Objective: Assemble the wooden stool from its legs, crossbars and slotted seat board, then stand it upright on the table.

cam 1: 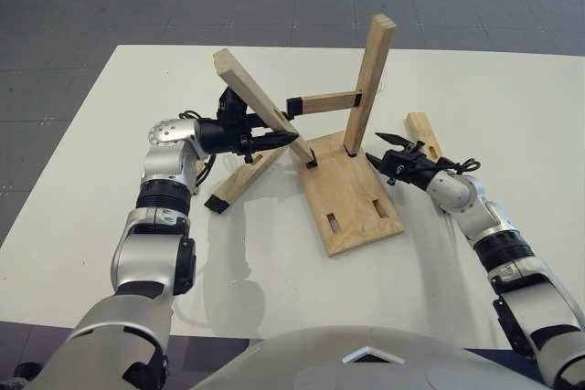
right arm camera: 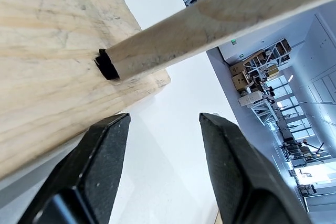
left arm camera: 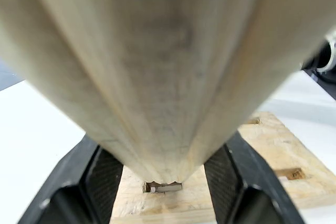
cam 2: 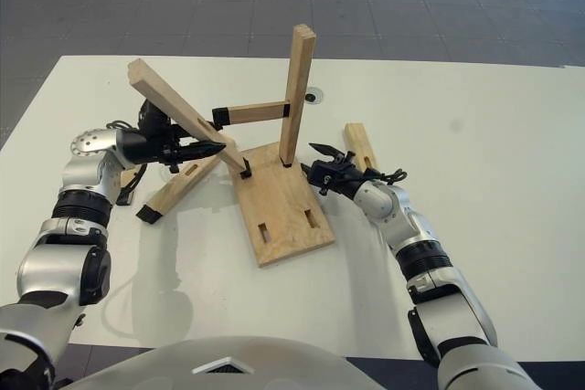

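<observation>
Lying flat on the white table [cam 1: 512,116], the pale wooden slotted seat board [cam 1: 352,203] already carries one light wooden leg [cam 1: 370,79] standing upright in a far slot. A short wooden crossbar [cam 1: 324,102] juts from that leg towards a second, tilted wooden leg [cam 1: 251,89], whose lower end meets the board at its far left slot. I cannot tell whether it is fully seated.

The left gripper [cam 1: 285,139] is clenched around this tilted leg just above the board. The right gripper [cam 1: 377,151] hangs released and empty, just beside the board's right edge, near the upright leg's foot.

By my reckoning the job is under halfway. Two near slots [cam 1: 334,223] stand empty, a loose black-tipped wooden leg [cam 1: 239,182] lies left of the board, another wooden piece [cam 1: 422,130] lies right of it, and the stool has yet to be stood upright.
</observation>
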You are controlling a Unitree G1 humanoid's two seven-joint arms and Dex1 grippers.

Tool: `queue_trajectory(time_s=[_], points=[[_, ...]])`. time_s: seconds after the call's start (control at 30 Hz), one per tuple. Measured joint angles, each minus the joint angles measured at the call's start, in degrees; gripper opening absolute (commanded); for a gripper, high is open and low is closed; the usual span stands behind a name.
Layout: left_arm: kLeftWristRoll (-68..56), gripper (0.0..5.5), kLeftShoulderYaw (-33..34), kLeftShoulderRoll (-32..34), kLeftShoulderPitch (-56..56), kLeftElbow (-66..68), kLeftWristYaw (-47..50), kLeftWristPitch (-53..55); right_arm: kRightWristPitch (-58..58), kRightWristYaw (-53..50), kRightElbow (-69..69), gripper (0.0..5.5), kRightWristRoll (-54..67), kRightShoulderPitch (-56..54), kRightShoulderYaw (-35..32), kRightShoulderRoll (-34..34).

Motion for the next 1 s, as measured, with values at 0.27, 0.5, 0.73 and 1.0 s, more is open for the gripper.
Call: queue_trajectory(time_s=[0.27, 0.5, 0.73, 1.0], points=[[0.28, 2.05, -1.02, 1.18, 2.49, -7.61, 3.01, 5.13, 0.75, 0.13, -0.48, 2.44, -0.03, 0.53, 0.00, 0.00], [-2.76, 2.05, 1.08, 2.51, 4.05, -12.54, 3.90, 12.85, 0.97, 0.05, -0.89, 2.44, -0.18, 1.13, 0.00, -0.01], [-3.24, 2.05, 1.41, 3.59, 4.29, -14.73, 3.96, 13.47, 1.19, 0.00, -1.04, 2.44, -0.34, 1.31, 0.01, 0.03], [-1.27, 2.05, -0.23, 3.31, 4.46, -11.62, 3.96, 10.59, 1.56, -0.01, -1.44, 2.44, -0.42, 1.44, 0.01, 0.06]])
